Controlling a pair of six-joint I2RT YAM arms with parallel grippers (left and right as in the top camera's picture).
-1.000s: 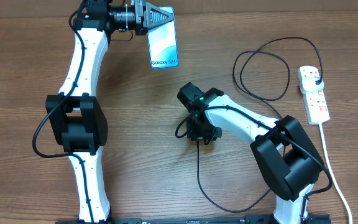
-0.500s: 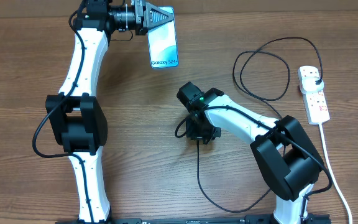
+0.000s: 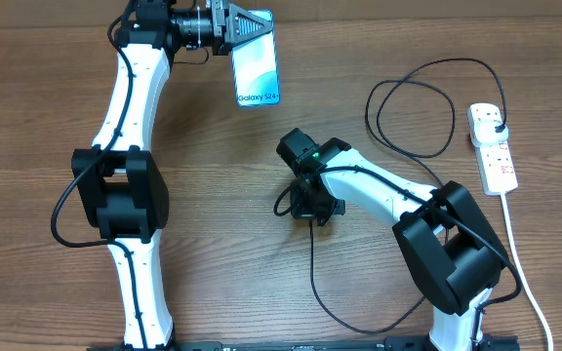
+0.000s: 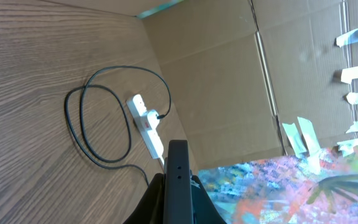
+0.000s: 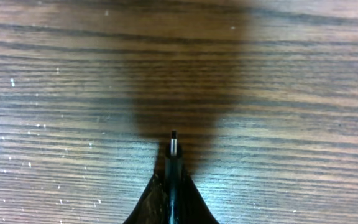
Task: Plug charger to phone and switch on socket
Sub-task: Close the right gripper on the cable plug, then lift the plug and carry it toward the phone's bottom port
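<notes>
The phone [image 3: 258, 64], light blue screen lit, is held by my left gripper [image 3: 240, 27] at the table's far side; in the left wrist view its dark edge [image 4: 178, 180] stands between the shut fingers. My right gripper [image 3: 310, 207] is at mid-table, shut on the charger's connector tip [image 5: 173, 148], which lies flat on the wood. The black charger cable [image 3: 413, 107] loops back to its plug in the white socket [image 3: 491, 146] at the right. The socket [image 4: 146, 122] also shows in the left wrist view.
The socket's thick white cord [image 3: 520, 263] runs down the right side toward the front edge. Cardboard walls [image 4: 229, 68] stand beyond the table. The black cable [image 3: 312, 278] trails in front of the right arm.
</notes>
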